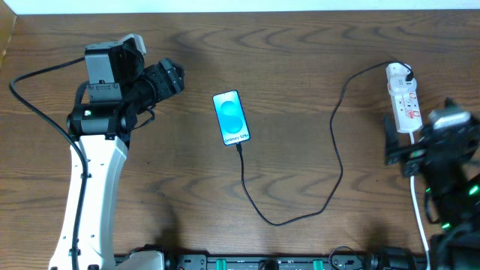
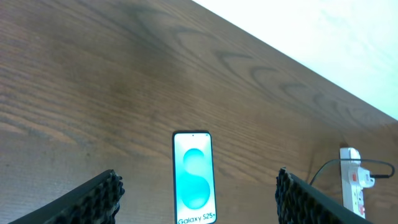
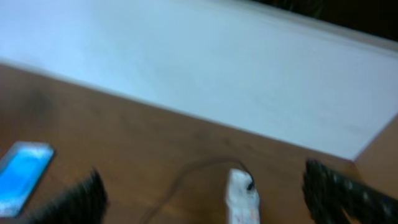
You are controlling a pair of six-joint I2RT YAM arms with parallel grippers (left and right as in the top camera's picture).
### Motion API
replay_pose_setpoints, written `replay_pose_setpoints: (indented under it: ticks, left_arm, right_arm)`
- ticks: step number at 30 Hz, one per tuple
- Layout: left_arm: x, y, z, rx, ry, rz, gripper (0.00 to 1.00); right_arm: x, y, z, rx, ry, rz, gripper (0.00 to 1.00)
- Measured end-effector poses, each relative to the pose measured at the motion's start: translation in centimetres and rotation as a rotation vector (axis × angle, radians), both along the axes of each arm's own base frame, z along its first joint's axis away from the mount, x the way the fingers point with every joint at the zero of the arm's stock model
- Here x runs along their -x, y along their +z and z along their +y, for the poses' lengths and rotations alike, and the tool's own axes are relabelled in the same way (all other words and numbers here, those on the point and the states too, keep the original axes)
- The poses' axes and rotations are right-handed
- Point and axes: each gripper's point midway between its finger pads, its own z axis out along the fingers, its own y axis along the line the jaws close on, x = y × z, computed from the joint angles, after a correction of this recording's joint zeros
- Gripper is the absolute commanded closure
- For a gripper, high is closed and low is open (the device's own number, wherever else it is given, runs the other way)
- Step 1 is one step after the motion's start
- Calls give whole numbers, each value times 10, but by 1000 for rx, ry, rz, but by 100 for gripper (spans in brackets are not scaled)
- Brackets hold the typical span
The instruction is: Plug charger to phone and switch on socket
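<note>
The phone (image 1: 231, 117) lies flat mid-table, its cyan screen lit. In the left wrist view the phone (image 2: 194, 177) sits ahead, between the spread fingers of my open left gripper (image 2: 198, 186), which holds nothing. Overhead, that left gripper (image 1: 174, 78) is off to the phone's left. The charger's black cable (image 1: 336, 142) meets the phone's bottom edge, loops toward the front, then rises to a black plug in the far end of the white socket (image 1: 402, 97). My right gripper (image 1: 398, 147) hovers open at the socket's near end. The right wrist view is blurred, showing the socket (image 3: 241, 198) between the wide fingers.
The wooden table's far edge (image 1: 240, 10) meets a white wall. The socket's white cord (image 1: 420, 217) trails toward the front right edge. The left arm's white link (image 1: 90, 195) stands over the front left of the table.
</note>
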Motion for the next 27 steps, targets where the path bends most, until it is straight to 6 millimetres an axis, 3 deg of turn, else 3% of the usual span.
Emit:
replay_pose_setpoints:
  ticks: [7,10,16,21,27]
  left_arm:
    - [0,0,0,0,0,0,20]
    - [0,0,0,0,0,0,20]
    - [0,0,0,1,-1,0,20]
    - [0,0,0,1,-1,0,20]
    - [0,0,0,1,-1,0,20]
  right_arm:
    - [6,-71,4,47,21,-134,1]
    - [7,-91,8,56,41,-178,1]
    - [7,-152,20,52,97,-142,1]
    - [12,-176,26,46,125,-97,1]
    - [13,-173,28,45,134,-115,1]
